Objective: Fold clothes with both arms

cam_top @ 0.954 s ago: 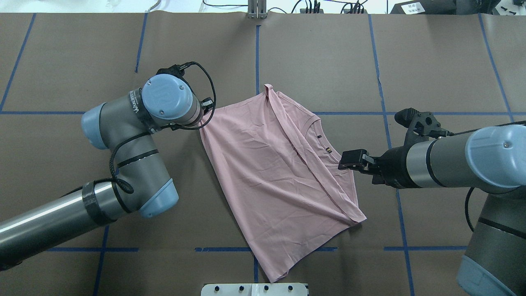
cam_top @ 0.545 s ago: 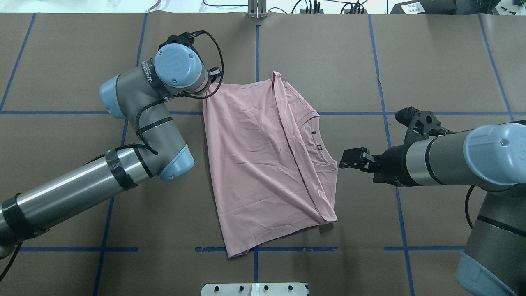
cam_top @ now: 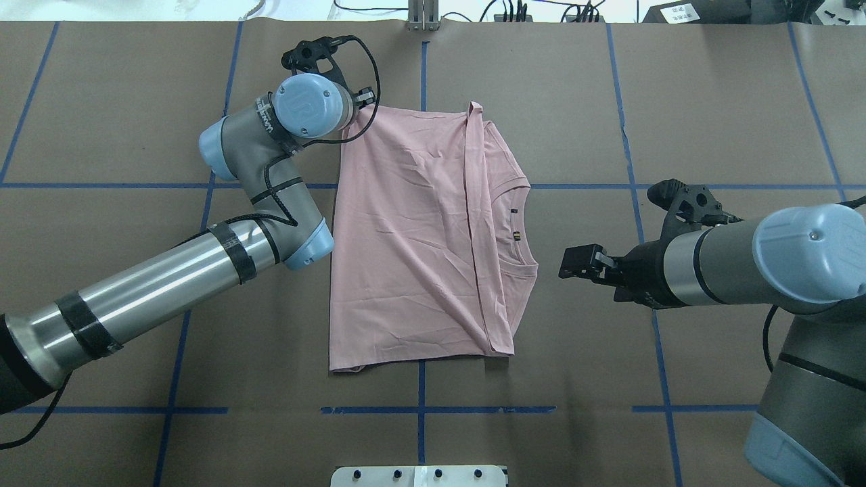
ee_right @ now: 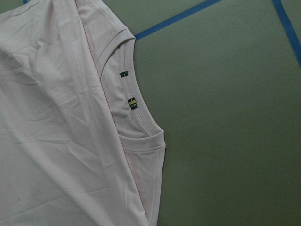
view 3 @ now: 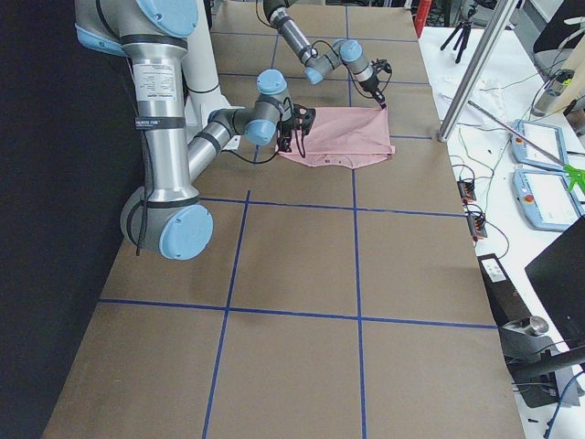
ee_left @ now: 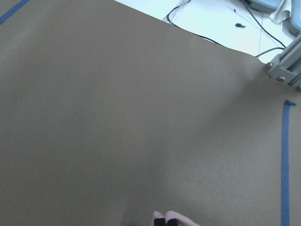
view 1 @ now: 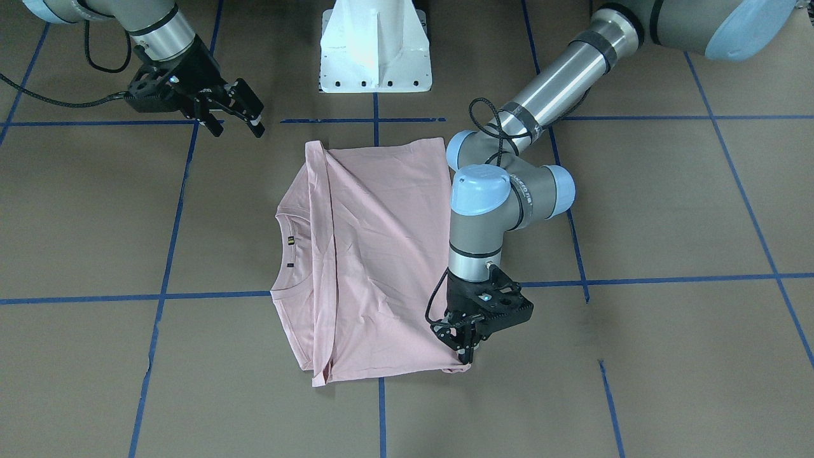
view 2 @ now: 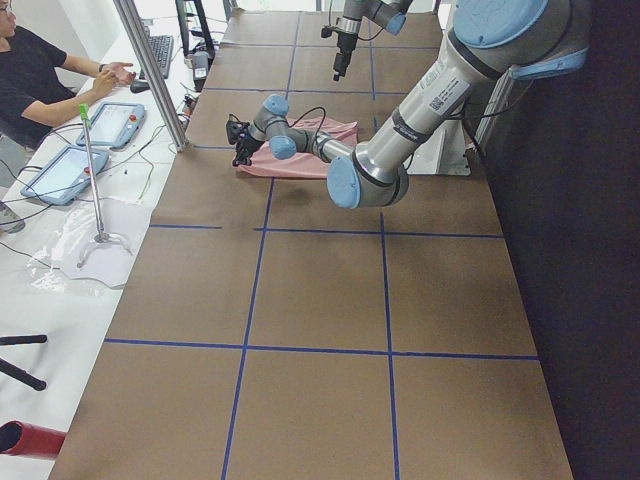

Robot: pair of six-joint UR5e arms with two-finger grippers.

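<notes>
**Left hand pinches a T-shirt corner; right hand hangs spread beside the collar**

The pale pink T-shirt [cam_top: 406, 243] lies flat on the bench [cam_top: 135, 101], folded lengthwise. One long fold line runs down it, and a narrower strip with the collar [ee_right: 136, 117] shows past that line.

The left hand [view 1: 467, 340] is at the shirt's corner farthest from the robot, on the side away from the collar. Its fingers are pressed together on the cloth there, and the left wrist view shows a bit of pink between the black fingertips [ee_left: 160, 219]. From these views I cannot tell whether that corner is lifted or rests on the bench.

The right hand [cam_top: 567, 264] is on the collar side of the shirt, near its shoulder edge but clear of it. Its fingers are spread and hold nothing.

The shirt's near edge is straight, just short of a blue tape line [cam_top: 419, 410]. There is open bench on every side of the shirt. The white pedestal base [view 1: 375, 48] stands well apart from its near edge.

The cloth is thin, soft knit with shallow creases across the wide panel. The collar is a ribbed band in a smooth curve, with two small dark labels [ee_right: 132, 102] sewn inside it. The bench cover is matt brown, gridded with blue tape.
</notes>
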